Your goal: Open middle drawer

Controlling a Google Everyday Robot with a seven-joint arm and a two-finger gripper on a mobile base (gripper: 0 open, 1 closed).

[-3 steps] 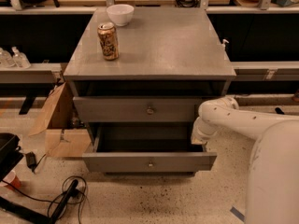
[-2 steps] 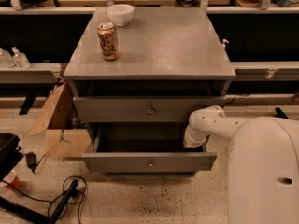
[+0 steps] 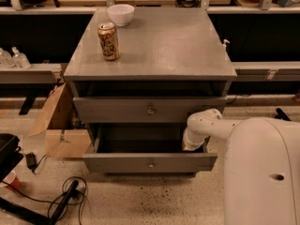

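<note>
The middle drawer (image 3: pixel 151 163) is pulled well out of the grey cabinet (image 3: pixel 154 46). Its flat front has a small round knob (image 3: pixel 151 163), and its grey box interior (image 3: pixel 140 139) shows behind the front. The top drawer (image 3: pixel 150 109), with a larger knob, sits above it and is almost in. The bottom drawer is hidden under the open one. My white arm (image 3: pixel 211 123) reaches in from the right. My gripper (image 3: pixel 191 144) points down into the right end of the open drawer, mostly hidden by the wrist.
A drink can (image 3: pixel 108 41) and a white bowl (image 3: pixel 120 14) stand on the cabinet top. A cardboard box (image 3: pixel 58 125) sits left of the cabinet. Black cables (image 3: pixel 61 200) lie on the floor at the front left. My white upper arm fills the lower right.
My arm has swung left and down, toward the right end of the open drawer. The drawers have not moved.
</note>
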